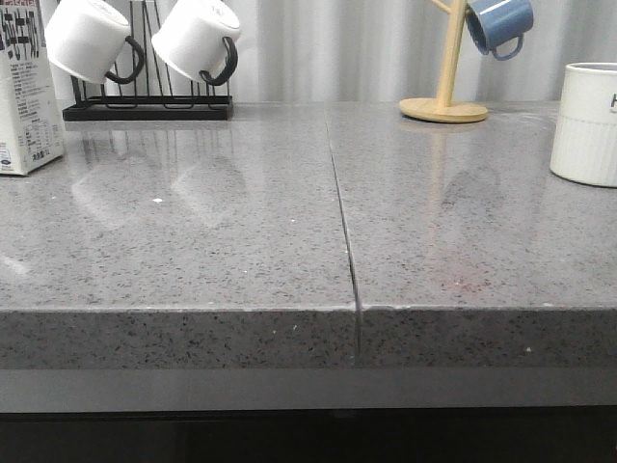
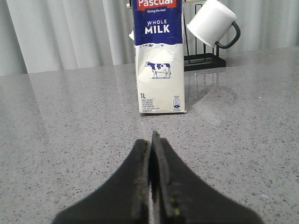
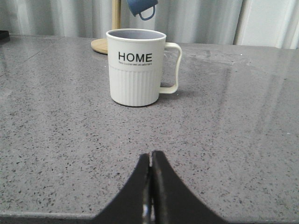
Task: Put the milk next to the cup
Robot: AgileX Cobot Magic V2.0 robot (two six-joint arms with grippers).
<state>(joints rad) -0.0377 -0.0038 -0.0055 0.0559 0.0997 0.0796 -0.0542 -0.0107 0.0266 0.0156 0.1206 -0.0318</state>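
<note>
The milk (image 1: 27, 87) stands upright at the tabletop's (image 1: 289, 241) far left, the cup (image 1: 586, 123) far right, well apart. Both the left tool (image 2: 151, 140) and right tool (image 3: 151, 158) are pressed together, empty. Spread the left tool first, then approach the carton squarely at mid-height.

The grey speckled counter (image 1: 241, 251) carries the milk (image 1: 24, 87), cup (image 1: 585, 125), black mug rack (image 1: 147, 109) and wooden mug tree (image 1: 444, 101).

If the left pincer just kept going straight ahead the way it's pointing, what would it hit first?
Probably the milk: it stands upright directly ahead of the shut left pincer, with only bare countertop between them.
</note>
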